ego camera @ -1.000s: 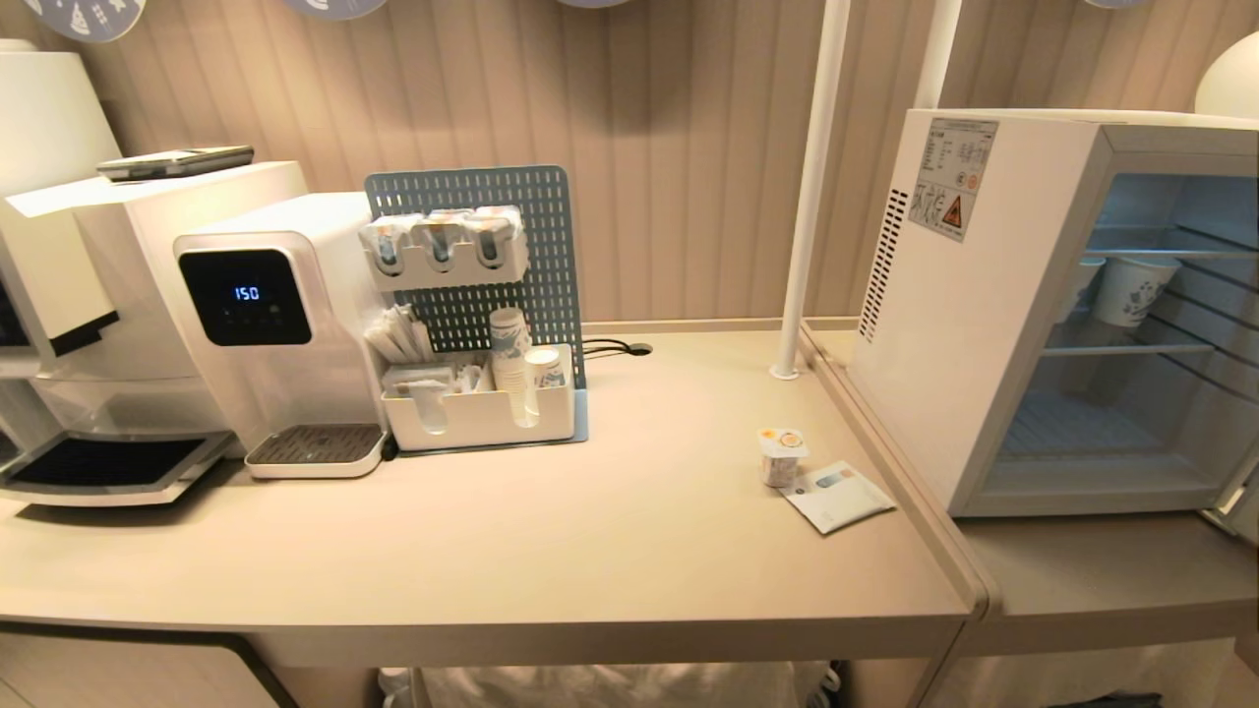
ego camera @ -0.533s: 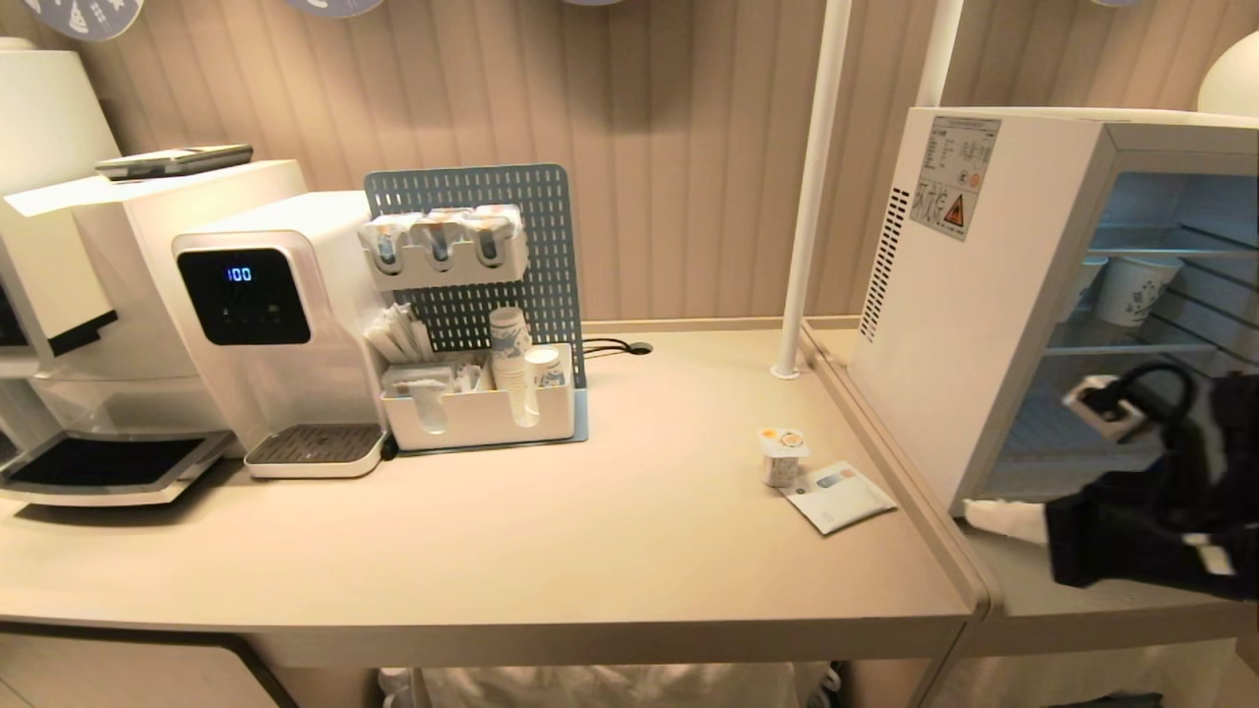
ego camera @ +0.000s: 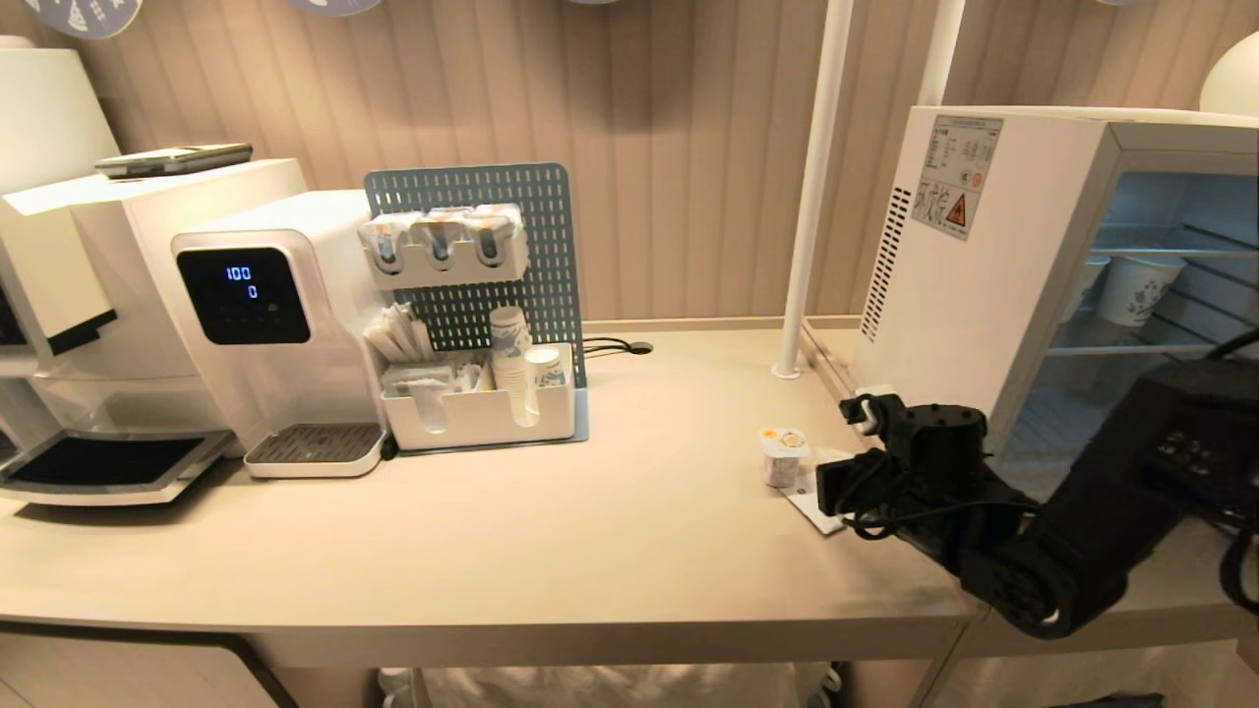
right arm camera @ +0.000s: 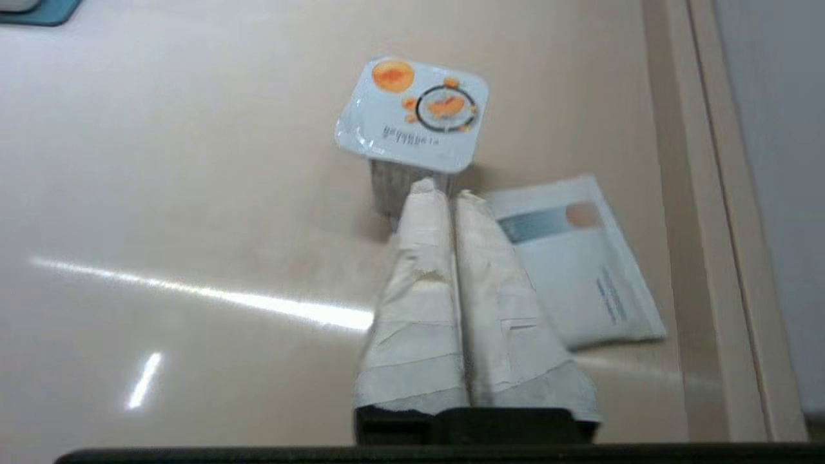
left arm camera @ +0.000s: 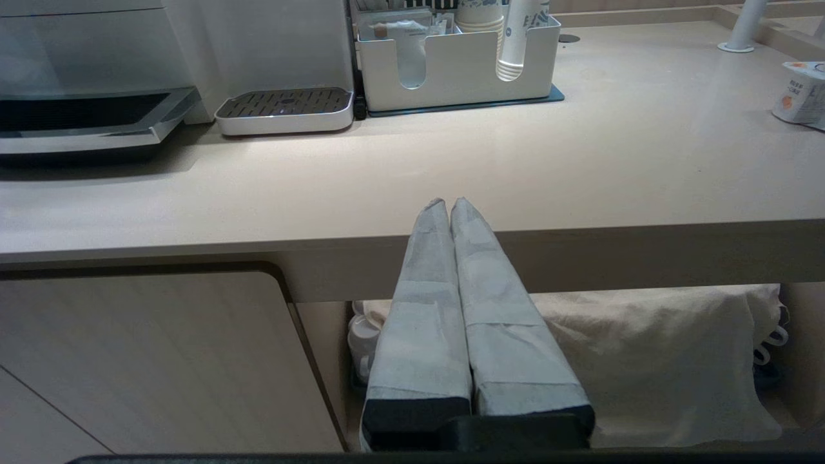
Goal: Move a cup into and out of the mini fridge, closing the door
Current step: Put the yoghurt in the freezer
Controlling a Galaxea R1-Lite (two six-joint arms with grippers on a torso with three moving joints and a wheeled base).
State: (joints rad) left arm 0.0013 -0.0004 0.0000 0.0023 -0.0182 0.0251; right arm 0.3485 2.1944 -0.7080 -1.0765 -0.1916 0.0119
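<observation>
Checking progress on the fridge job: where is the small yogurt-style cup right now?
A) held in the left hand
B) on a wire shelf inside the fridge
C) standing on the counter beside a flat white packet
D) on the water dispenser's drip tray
C: the cup stands on the counter, next to the packet, with the right hand just short of it.

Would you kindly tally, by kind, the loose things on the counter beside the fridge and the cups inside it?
Yogurt cup: 1
Packet: 1
Paper cups in fridge: 2
Total: 4
</observation>
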